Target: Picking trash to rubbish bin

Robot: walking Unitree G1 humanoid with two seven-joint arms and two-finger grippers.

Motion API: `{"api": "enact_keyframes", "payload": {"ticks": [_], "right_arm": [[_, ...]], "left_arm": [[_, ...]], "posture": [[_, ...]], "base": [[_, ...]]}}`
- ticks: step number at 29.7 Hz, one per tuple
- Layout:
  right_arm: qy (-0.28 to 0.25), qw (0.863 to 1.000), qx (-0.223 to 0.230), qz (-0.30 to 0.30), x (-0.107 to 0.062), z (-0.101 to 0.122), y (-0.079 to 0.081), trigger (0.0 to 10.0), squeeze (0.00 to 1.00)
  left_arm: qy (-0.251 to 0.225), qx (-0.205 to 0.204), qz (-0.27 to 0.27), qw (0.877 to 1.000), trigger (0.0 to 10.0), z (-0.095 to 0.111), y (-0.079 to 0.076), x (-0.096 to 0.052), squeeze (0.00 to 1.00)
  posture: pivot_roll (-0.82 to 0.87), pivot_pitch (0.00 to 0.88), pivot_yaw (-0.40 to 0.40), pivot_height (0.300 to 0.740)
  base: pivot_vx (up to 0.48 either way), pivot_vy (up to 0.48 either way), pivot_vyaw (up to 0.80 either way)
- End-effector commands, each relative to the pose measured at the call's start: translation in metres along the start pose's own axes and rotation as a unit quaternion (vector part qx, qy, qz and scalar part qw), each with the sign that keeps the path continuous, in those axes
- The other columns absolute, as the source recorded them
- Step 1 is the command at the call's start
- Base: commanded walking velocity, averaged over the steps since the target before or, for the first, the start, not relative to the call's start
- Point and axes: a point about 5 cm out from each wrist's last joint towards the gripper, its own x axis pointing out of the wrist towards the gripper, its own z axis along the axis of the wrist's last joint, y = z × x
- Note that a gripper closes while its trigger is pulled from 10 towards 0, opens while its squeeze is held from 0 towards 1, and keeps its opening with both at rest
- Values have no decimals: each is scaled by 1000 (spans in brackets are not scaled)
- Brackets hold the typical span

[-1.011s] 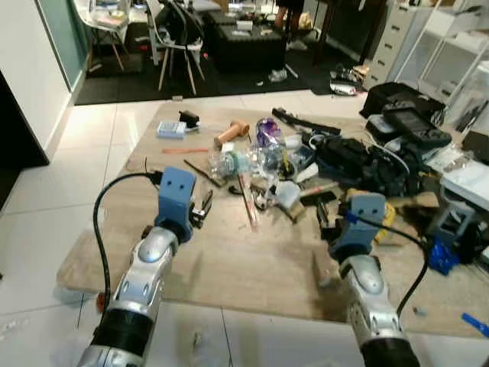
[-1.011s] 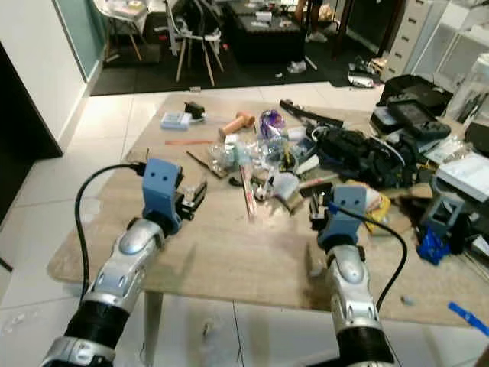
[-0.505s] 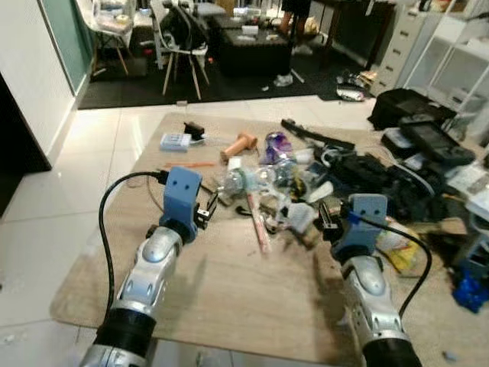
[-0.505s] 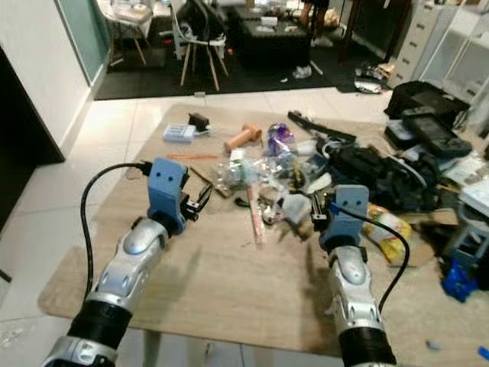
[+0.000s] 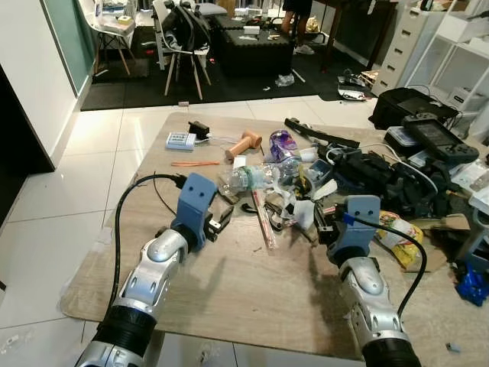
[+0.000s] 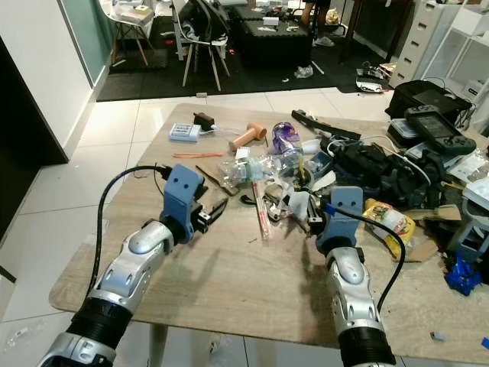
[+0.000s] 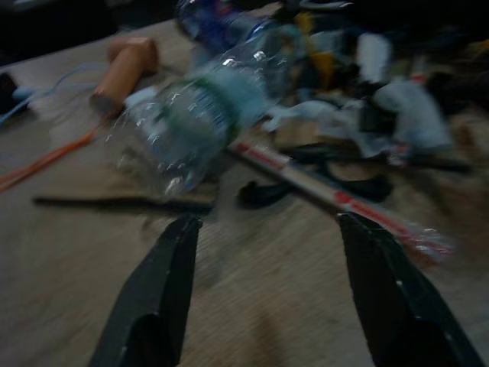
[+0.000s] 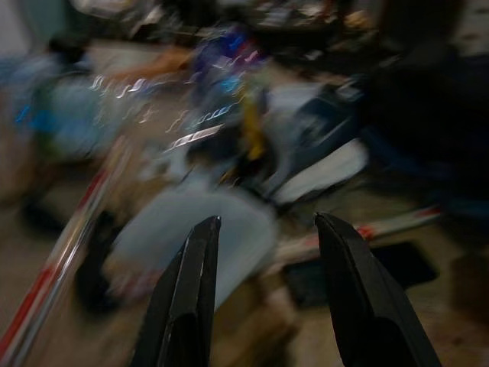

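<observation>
Jaws of both the left gripper (image 7: 263, 306) and right gripper (image 8: 263, 306) gape empty over the tabletop (image 5: 229, 283); reaching step, the crushed bottle (image 5: 252, 180) lies at twelve o'clock, needing a forward close.

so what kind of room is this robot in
Probably a lived-in home or studio room doubling as a workspace: a wooden table piled with clutter, such as a plastic bottle, a white tiled floor, and chairs on a dark rug behind.
</observation>
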Motion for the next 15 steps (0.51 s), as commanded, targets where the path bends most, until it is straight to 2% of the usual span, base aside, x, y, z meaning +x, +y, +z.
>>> {"api": "enact_keyframes", "payload": {"ticks": [1, 3, 6, 8, 10, 13, 15], "right_arm": [[16, 998, -20, 58, -5, -5, 14, 10000, 0], [15, 997, -27, 72, -6, -4, 17, 10000, 0], [14, 985, -76, 156, -14, -3, 37, 10000, 0], [13, 977, -91, 195, -18, -2, 45, 10000, 0], [11, 972, -96, 213, -19, -1, 49, 10000, 0], [31, 959, -101, 262, -25, -3, 58, 10000, 0], [42, 958, -94, 268, -25, -6, 60, 10000, 0]], "left_arm": [[1, 7, -56, 998, 10000, 4, -5, -5, 1000], [2, 8, -66, 998, 10000, 5, -5, -6, 1000], [8, 8, -90, 996, 10000, 7, -3, -11, 1000], [16, 7, -97, 995, 10000, 6, -3, -13, 1000], [20, 4, -99, 995, 10000, 6, -4, -13, 1000], [30, -9, -133, 991, 10000, 5, -14, -13, 1000], [38, -8, -135, 990, 10000, 3, -16, -13, 1000]], "posture": [[-91, 59, 7, 740], [-91, 59, 7, 740], [-89, 64, 10, 740], [-89, 66, 11, 740], [-89, 66, 11, 740], [-94, 67, 13, 740], [-95, 66, 15, 740]], "base": [[0, 0, 0], [0, 0, 0], [0, 0, 0], [0, 0, 0], [0, 0, 0], [0, 0, 0], [0, 0, 0]]}}
